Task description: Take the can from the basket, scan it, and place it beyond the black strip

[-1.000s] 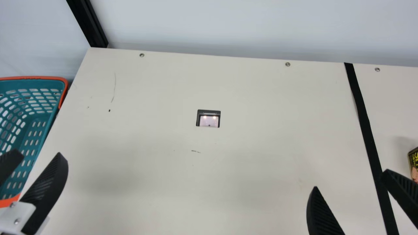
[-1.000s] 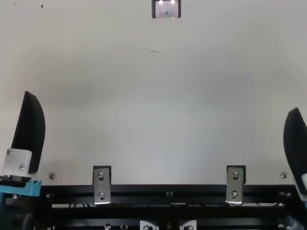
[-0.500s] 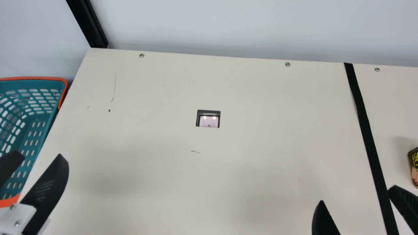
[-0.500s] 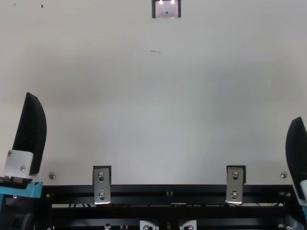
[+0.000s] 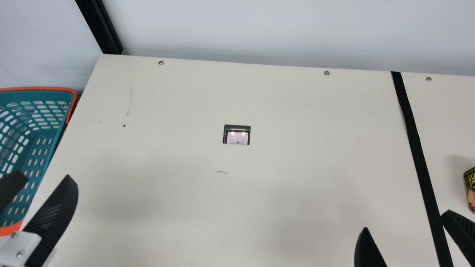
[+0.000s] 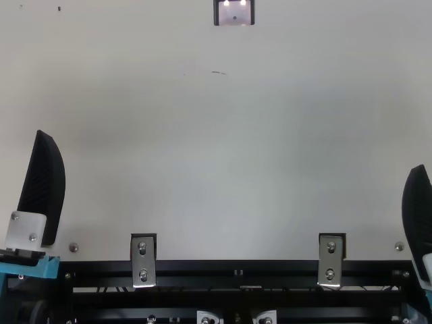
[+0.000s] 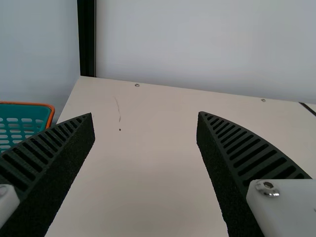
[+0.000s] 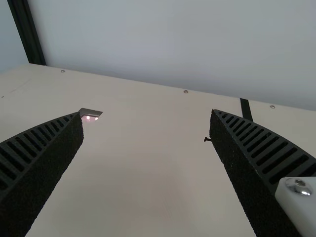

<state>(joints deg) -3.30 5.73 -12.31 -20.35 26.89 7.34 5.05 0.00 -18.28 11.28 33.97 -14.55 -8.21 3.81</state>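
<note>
Can (image 5: 470,189) lay beyond the black strip (image 5: 418,155), between three and four o'clock from the scanner (image 5: 237,138) in the main view, while my left gripper (image 5: 43,174) past eight and right gripper (image 5: 406,219) at four had their fingers spread wide.

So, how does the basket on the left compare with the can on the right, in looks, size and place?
The basket is teal with an orange rim and slotted sides; the can is dark with yellow print.
The basket is much larger than the can.
The basket is beside the table, while the can is on it, beyond the black strip.
Both are partly cut off by the main view's edges.
</note>
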